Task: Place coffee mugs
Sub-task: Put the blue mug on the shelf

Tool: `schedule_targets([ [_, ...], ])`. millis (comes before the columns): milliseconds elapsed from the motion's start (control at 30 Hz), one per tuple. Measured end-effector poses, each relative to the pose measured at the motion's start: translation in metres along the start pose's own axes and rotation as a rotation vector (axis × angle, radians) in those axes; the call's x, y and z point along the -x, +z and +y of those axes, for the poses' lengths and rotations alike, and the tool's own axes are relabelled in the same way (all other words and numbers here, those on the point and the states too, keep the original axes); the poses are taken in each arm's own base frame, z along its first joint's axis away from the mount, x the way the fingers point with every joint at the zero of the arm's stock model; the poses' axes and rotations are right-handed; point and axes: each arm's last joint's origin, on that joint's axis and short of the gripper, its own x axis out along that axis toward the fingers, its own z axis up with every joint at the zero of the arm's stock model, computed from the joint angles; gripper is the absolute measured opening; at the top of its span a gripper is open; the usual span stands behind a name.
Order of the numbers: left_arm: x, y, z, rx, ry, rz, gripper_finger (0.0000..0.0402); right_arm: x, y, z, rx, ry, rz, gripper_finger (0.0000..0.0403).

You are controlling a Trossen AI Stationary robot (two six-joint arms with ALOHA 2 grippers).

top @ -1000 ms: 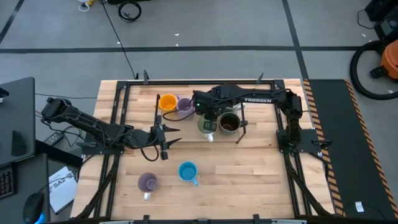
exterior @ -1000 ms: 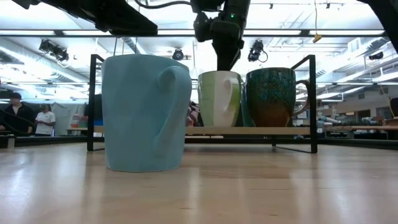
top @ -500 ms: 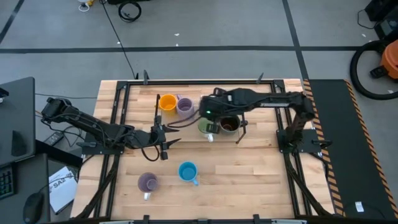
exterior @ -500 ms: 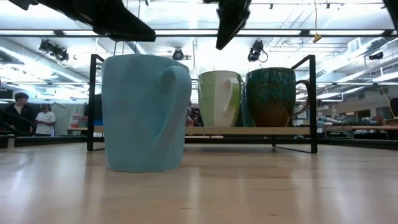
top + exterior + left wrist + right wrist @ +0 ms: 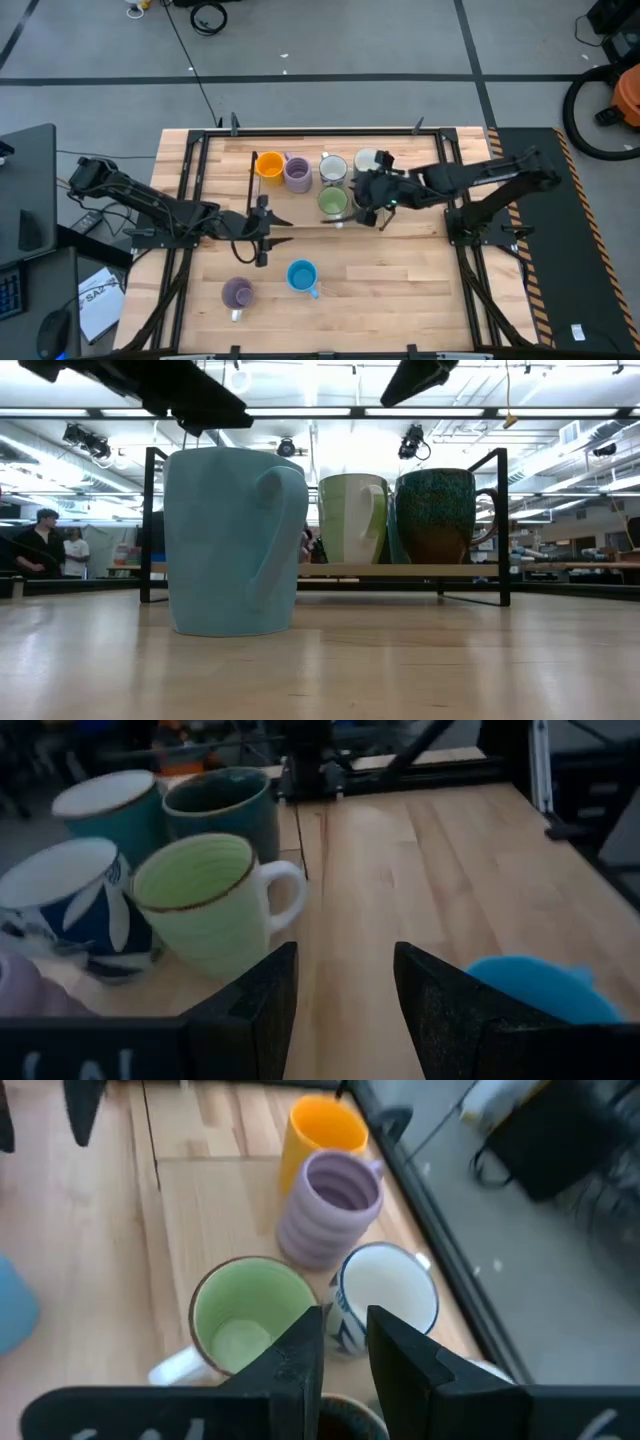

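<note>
Wooden table (image 5: 400,270), right hand (image 5: 372,205) empty above brown mug (image 5: 437,515)

The orange mug (image 5: 268,165), ribbed lavender mug (image 5: 297,173), white mug with blue pattern (image 5: 333,168) and green mug (image 5: 334,203) stand on pale wood; the blue mug (image 5: 301,276) and second lavender mug (image 5: 237,293) too.

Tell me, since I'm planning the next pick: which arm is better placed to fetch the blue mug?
Left, probably. The open left gripper sits on the blue mug's side of the table, nearer it, while the right gripper hovers over the placed cluster by the green mug.
</note>
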Motion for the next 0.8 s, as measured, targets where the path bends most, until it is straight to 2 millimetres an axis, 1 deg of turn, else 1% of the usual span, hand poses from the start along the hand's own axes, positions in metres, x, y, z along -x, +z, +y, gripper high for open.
schedule_targets([
  [100, 0.000, 0.008, 0.004, 0.074, 0.019, 0.067, 0.0174, 0.003, -0.013, 0.003, 0.028, -0.014, -0.090, 0.0086],
  [233, -0.001, 0.017, 0.012, 0.163, 0.042, 0.191, 0.0174, 0.001, -0.028, 0.004, 0.069, -0.034, -0.174, 0.0086],
  [333, -0.002, 0.021, 0.018, 0.249, 0.021, 0.267, 0.0173, 0.001, -0.038, 0.003, 0.083, -0.047, -0.238, 0.0086],
  [433, -0.004, 0.033, 0.022, 0.341, -0.002, 0.302, 0.0173, 0.002, -0.047, 0.001, 0.100, -0.056, -0.294, 0.0086],
  [467, -0.003, 0.034, 0.023, 0.354, 0.003, 0.343, 0.0173, 0.004, -0.049, 0.001, 0.102, -0.060, -0.313, 0.0086],
  [500, -0.002, 0.036, 0.023, 0.362, 0.011, 0.380, 0.0173, 0.006, -0.051, 0.000, 0.105, -0.071, -0.329, 0.0086],
  [567, -0.005, 0.049, 0.022, 0.391, 0.017, 0.394, 0.0173, 0.010, -0.056, -0.002, 0.114, -0.102, -0.357, 0.0086],
  [633, -0.006, 0.054, 0.020, 0.400, 0.029, 0.442, 0.0173, 0.013, -0.062, -0.002, 0.122, -0.126, -0.389, 0.0086],
  [800, -0.025, 0.062, 0.012, 0.426, 0.009, 0.534, 0.0173, 0.013, -0.079, -0.002, 0.117, -0.140, -0.462, 0.0086],
])
